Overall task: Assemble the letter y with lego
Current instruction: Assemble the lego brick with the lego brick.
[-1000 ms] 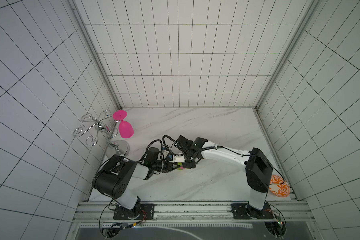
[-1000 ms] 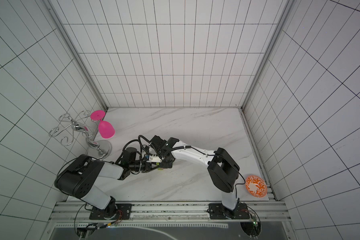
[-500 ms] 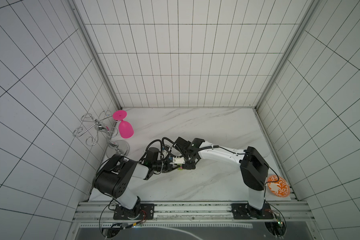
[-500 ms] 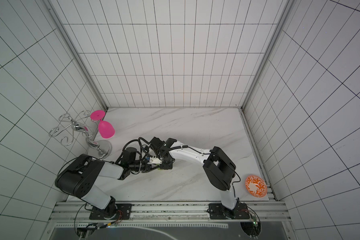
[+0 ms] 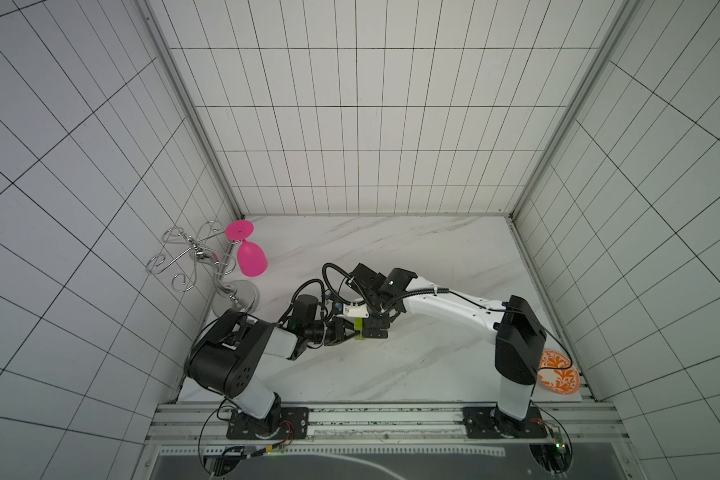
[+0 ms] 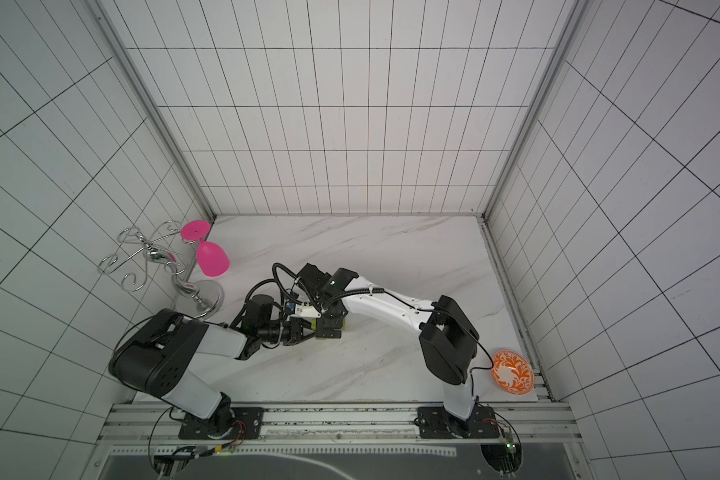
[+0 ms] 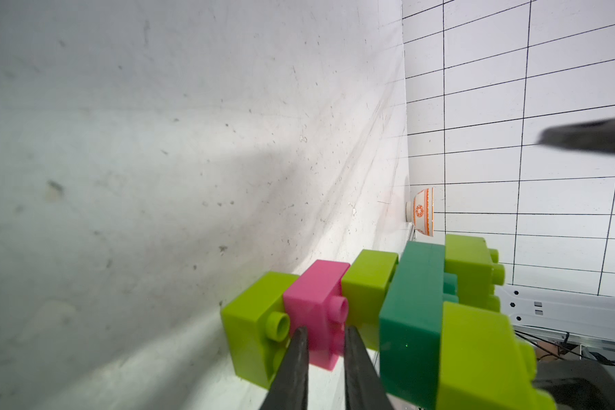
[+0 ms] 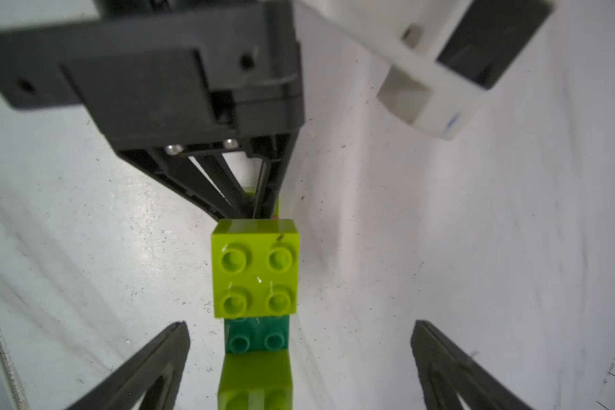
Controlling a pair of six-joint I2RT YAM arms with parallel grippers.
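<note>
letter y (image 7: 409, 319) at table (image 5: 391, 257) centre, bowl (image 5: 558, 376) front right corner, rack (image 5: 238, 295) far left

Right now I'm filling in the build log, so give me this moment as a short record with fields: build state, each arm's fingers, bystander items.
build: letter y, six bricks joined; pink brick mid-stem, dark green crossbar, two lime tips
left fingers: shut on the pink brick
right fingers: open, one on each side of the letter's top, clear of it
bystanders: pink goblet hanging on wire rack; orange bowl at the table edge by the right arm's base
</note>
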